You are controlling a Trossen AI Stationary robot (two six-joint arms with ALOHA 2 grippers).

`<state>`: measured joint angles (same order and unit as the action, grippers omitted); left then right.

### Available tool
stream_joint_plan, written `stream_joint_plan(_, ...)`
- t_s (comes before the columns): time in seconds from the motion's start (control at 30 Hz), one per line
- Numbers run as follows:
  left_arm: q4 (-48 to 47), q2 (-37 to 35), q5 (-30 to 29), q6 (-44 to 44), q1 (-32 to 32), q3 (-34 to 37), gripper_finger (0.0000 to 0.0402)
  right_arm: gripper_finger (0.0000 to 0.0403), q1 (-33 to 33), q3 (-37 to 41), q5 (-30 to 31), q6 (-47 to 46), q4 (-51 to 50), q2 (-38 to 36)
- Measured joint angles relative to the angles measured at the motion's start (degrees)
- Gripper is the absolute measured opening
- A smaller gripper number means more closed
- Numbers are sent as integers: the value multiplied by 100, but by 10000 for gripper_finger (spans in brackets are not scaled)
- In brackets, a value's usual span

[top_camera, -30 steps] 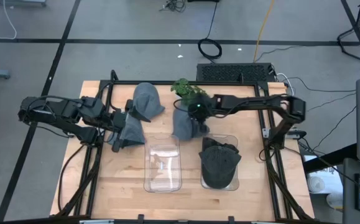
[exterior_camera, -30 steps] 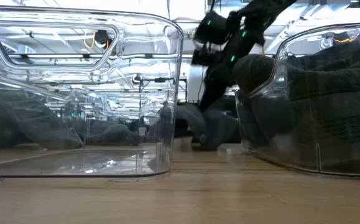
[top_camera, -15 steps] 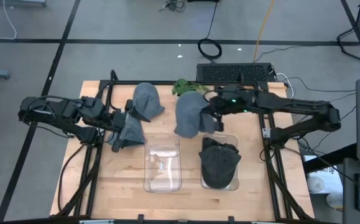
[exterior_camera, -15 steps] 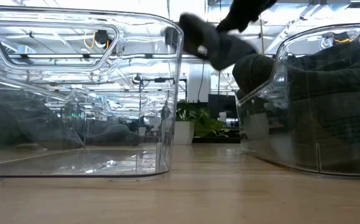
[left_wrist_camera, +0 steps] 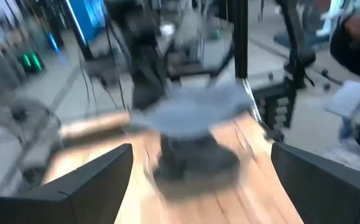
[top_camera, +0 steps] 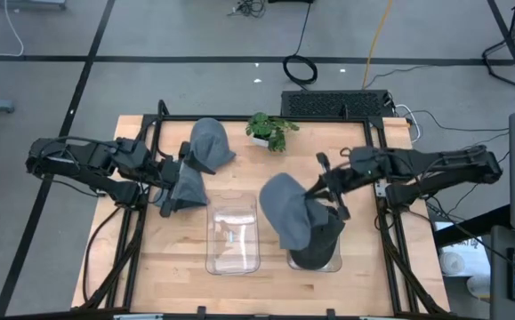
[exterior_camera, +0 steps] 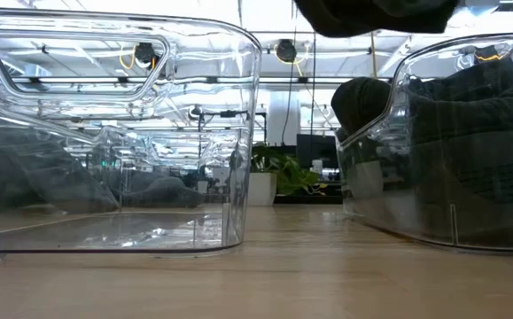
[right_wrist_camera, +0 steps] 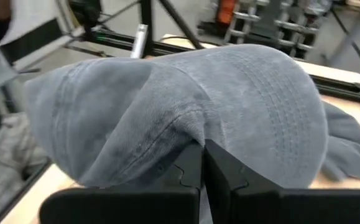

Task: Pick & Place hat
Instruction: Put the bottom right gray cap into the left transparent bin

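Observation:
My right gripper [top_camera: 317, 201] is shut on a grey-blue hat [top_camera: 284, 212] and holds it in the air over the right clear bin [top_camera: 335, 260], where a dark hat [top_camera: 321, 238] lies. In the low view the held hat [exterior_camera: 371, 12] shows as a dark shape above the bins. My left gripper [top_camera: 170, 178] stands open at the table's left with nothing between its fingers [left_wrist_camera: 74, 186]. Beside and under it, two more grey hats [top_camera: 208, 142] [top_camera: 188, 185] lie on the table. My right gripper pinches a fold of the hat's soft crown [right_wrist_camera: 189, 142] between its two shut fingers [right_wrist_camera: 220, 168]. They come nearly level from the table's right side. One layer or several, I cannot tell. The hat bulges out ahead of the fingers and hangs clear of the bin and the table.
An empty clear bin [top_camera: 233, 238] stands left of the right bin, near the table's front. A small potted plant [top_camera: 270, 130] stands at the far middle. A black frame [top_camera: 377, 191] runs along the table's sides.
My right gripper has lifted the grey-blue hat off the table beside the plant. It has carried the hat up and toward the near and right edges, until it hangs over the right bin. The gripper has tipped from pointing down to nearly level. It has stayed shut.

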<state>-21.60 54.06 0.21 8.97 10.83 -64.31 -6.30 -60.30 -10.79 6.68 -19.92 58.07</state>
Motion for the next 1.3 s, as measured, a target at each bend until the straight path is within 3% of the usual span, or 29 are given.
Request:
stream_joint_plan(0.3,1402,-2,0,-182,6,0,390,0,-842,610,-314,233,1242,-29)
stream_joint_plan(0.43,1450,180,-4,262,-8,-4,390,0,-1128,756,-494,245,1663,-32)
stream_joint_plan(0.63,1680,1139,599,301,-20,4,390,0,-1478,912,-443,203,1936,-32)
stream_joint_plan(0.9,2655,2414,621,-114,15,2,390,0,-1919,1298,-439,432,2662,-32)
stream_joint_plan(1.17,3445,3345,421,598,55,2,390,0,-2150,1641,-73,444,2921,-30)
stream_joint_plan(1.3,3712,3580,55,1646,385,2,390,0,-2202,1724,39,433,3026,-32)
